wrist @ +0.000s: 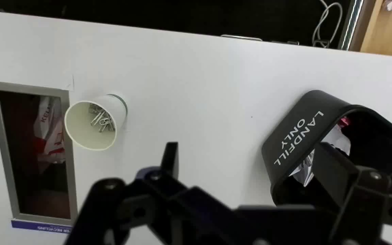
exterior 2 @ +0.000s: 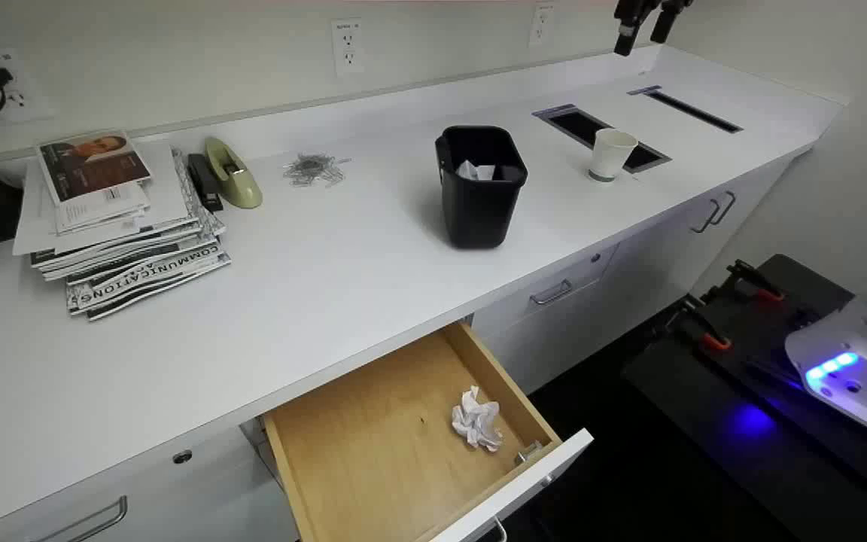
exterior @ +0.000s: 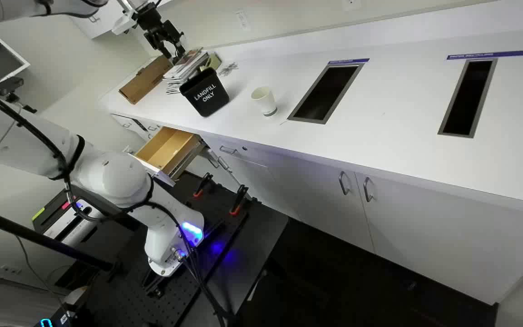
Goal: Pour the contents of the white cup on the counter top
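The white cup (exterior: 266, 102) stands upright on the white counter top (exterior: 397, 109), beside a dark cut-out. It shows too in an exterior view (exterior 2: 612, 154) and the wrist view (wrist: 114, 107). The contents, silver paper clips (wrist: 102, 119), lie inside it in the wrist view. A loose heap of paper clips (exterior 2: 313, 170) also lies on the counter top near the wall. My gripper (wrist: 247, 154) is open and empty, its fingers wide apart above the counter. The cup is off to its left in the wrist view. In both exterior views the gripper (exterior: 176, 51) (exterior 2: 642, 44) is high over the counter.
A black bin (exterior 2: 481, 196) labelled "LANDFILL ONLY" holds crumpled wrappers; one finger overlaps it in the wrist view (wrist: 293, 136). A magazine stack (exterior 2: 132, 226), stapler (exterior 2: 205, 183), tape dispenser (exterior 2: 232, 173) and cardboard box (exterior: 147, 79) stand further along. An open drawer (exterior 2: 373, 429) juts out below.
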Robot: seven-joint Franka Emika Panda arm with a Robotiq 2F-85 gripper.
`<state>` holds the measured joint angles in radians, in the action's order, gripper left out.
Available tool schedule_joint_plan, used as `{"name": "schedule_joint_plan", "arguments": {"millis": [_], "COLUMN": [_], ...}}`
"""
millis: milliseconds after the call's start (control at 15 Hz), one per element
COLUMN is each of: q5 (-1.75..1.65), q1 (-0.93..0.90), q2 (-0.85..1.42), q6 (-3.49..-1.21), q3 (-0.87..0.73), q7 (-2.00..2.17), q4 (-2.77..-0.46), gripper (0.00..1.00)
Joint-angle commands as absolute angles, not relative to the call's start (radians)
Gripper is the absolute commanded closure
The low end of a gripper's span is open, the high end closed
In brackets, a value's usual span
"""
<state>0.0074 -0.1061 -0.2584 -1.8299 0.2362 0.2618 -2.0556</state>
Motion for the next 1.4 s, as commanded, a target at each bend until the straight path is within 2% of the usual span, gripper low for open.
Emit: {"name": "schedule_joint_plan", "arguments": {"millis": [0, 467, 1333], "q5": [0.004, -0.042, -0.112], "q1": [-0.119, -0.099, 0.049], "q2": [-0.257, -0.251, -0.155], "q6": [-1.828, -1.854, -2.148], "q3": [0.225, 0.223, 0.025], "q7": [0.265, 0.315, 0.397], "q4": [-2.053, -2.059, -2.194], "gripper": [0.0, 0.0, 0.0]}}
